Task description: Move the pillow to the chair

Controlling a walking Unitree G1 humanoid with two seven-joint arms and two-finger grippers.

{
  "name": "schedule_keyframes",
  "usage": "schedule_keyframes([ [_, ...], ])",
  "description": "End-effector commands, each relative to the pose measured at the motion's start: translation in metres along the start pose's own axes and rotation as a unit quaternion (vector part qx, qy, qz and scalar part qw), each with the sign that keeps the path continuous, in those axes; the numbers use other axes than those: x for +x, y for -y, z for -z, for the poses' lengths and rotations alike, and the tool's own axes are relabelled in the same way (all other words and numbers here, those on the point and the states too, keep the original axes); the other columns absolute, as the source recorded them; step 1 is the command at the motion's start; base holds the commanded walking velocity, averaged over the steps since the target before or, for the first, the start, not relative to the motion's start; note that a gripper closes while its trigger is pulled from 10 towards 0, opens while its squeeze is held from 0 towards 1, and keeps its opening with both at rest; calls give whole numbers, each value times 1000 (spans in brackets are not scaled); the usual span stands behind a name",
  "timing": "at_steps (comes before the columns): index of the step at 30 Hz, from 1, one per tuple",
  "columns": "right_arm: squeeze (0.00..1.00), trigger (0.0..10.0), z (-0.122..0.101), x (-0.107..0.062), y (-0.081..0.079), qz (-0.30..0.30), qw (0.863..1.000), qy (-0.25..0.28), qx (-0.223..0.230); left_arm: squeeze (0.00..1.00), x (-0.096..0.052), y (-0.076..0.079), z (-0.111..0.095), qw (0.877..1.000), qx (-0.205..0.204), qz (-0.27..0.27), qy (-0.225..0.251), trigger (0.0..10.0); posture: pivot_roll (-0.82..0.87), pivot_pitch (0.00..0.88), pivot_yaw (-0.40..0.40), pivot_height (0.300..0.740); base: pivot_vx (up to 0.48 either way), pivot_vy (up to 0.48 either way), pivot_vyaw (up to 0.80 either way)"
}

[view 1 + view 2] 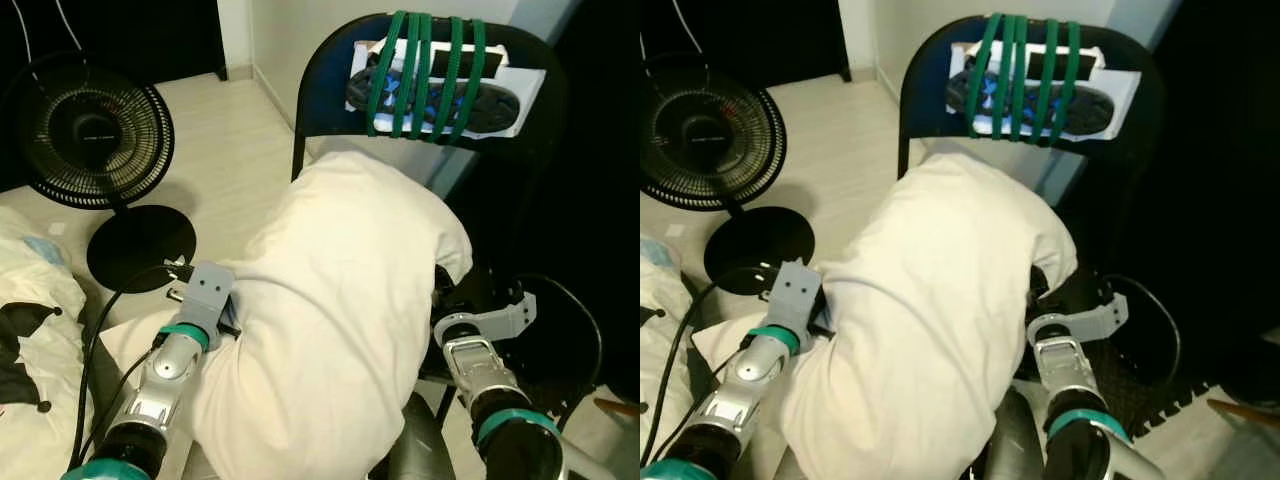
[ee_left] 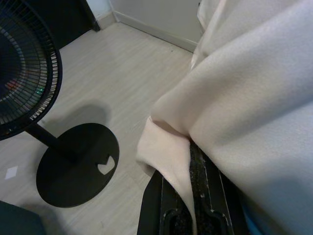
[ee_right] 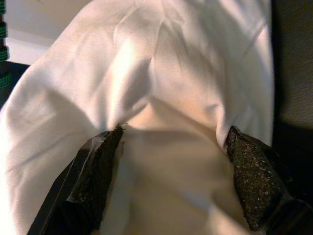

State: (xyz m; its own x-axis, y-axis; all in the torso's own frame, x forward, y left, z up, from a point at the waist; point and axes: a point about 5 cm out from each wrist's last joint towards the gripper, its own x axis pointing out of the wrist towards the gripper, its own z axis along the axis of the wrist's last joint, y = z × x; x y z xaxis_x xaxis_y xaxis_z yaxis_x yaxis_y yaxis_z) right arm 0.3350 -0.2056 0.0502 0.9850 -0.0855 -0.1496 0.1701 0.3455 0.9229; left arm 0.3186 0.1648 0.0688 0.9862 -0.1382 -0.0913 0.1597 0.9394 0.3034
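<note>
A big white pillow (image 1: 340,300) lies between my two arms, its far end against the black chair (image 1: 325,60). The chair's backrest carries a dark object and white card tied on with green straps (image 1: 425,75). My left gripper (image 2: 193,161) is at the pillow's left edge, shut on a fold of its fabric. On the pillow's right side my right gripper (image 3: 175,134) is closed on a thick bunch of the cloth, held between its two fingers. The pillow hides the chair seat.
A black floor fan (image 1: 95,130) with a round base (image 1: 140,245) stands on the pale floor to the left, with a cable (image 1: 95,340) running beside my left arm. White bedding (image 1: 30,300) lies at far left. A dark wall and black mat (image 1: 1140,385) are on the right.
</note>
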Motion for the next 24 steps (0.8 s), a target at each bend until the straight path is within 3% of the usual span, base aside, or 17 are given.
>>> schedule_keyframes([
  [1,1000,10000,15,-3,3,1,999,-32,22,0,-4,9,1,1000,8,21,-1,10000,262,187,20,588,0,0,0],
  [6,1000,10000,25,-3,2,5,998,-60,19,0,-5,11,0,1000,9,27,0,10000,261,185,23,588,0,0,0],
  [7,0,10000,39,-5,2,5,994,-108,-23,0,-5,15,-1,999,8,35,0,10000,253,178,27,588,0,0,0],
  [12,0,10000,45,-7,4,10,989,-133,-67,0,-4,17,-3,999,7,40,0,10000,249,167,23,588,0,0,0],
  [13,0,4706,46,-8,6,9,987,-138,-79,0,-4,18,-4,999,6,41,0,10000,246,161,22,588,0,0,0],
  [15,0,4706,46,-9,6,8,986,-142,-86,0,-3,18,-5,999,6,42,1,10000,246,161,22,588,0,0,0],
  [16,0,0,45,-9,7,4,985,-143,-94,0,-3,18,-6,999,6,43,1,10000,242,155,20,588,0,0,0],
  [24,0,0,27,-8,12,21,989,-114,-96,0,-3,20,-6,999,6,44,-2,10000,231,148,14,588,0,0,0],
])
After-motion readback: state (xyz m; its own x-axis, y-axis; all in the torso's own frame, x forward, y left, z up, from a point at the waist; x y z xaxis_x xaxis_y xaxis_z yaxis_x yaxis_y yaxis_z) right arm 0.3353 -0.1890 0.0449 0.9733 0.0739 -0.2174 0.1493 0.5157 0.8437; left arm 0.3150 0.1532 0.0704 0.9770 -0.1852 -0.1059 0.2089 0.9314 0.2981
